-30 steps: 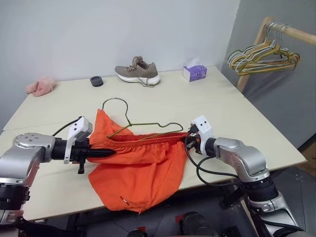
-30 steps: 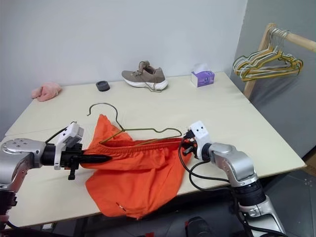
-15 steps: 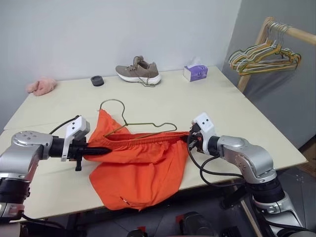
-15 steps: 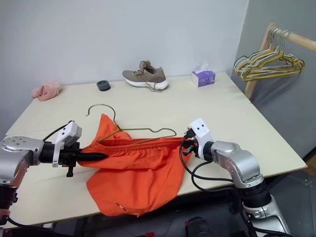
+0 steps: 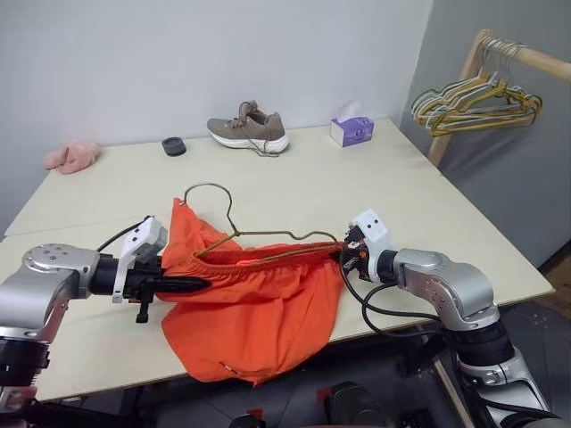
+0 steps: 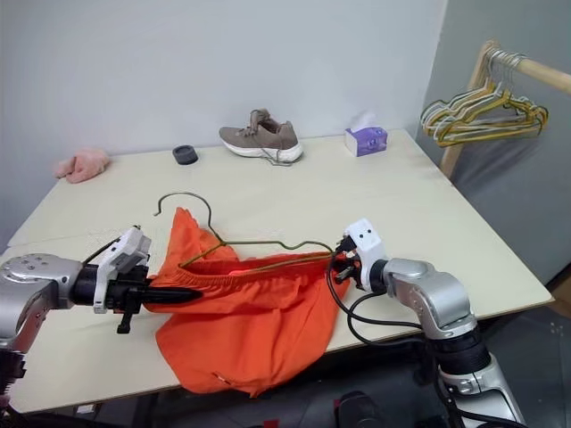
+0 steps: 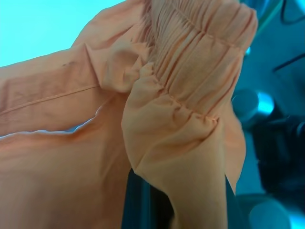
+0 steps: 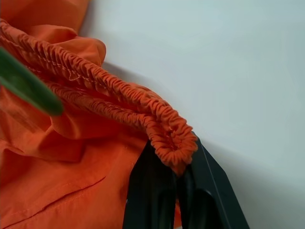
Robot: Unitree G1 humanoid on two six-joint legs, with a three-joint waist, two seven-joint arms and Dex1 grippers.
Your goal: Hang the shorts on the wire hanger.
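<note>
The orange shorts (image 5: 254, 303) hang over the table's (image 5: 401, 196) front edge, their gathered waistband stretched between both grippers. My left gripper (image 5: 201, 284) is shut on the waistband's left end (image 7: 190, 62), its black fingers (image 7: 143, 205) tucked under the fabric. At the other end my right gripper (image 5: 344, 255) is shut on the elastic (image 8: 164, 131), which folds over its fingers (image 8: 157, 195). The wire hanger (image 5: 268, 235) rests in the raised waistband with its hook (image 5: 207, 187) behind the shorts. Its frame runs along the waistband opening, partly covered by fabric.
A brown shoe (image 5: 248, 127), a purple tissue box (image 5: 351, 131), a small black ring (image 5: 174, 146) and a pink fluffy cloth (image 5: 71, 156) sit along the table's far side. At the right, a wooden rack holds a bunch of coloured hangers (image 5: 477, 100).
The left gripper drew slightly outward, then came back; the waistband stays stretched. The hanger's right shoulder now lies a little closer to the right gripper.
</note>
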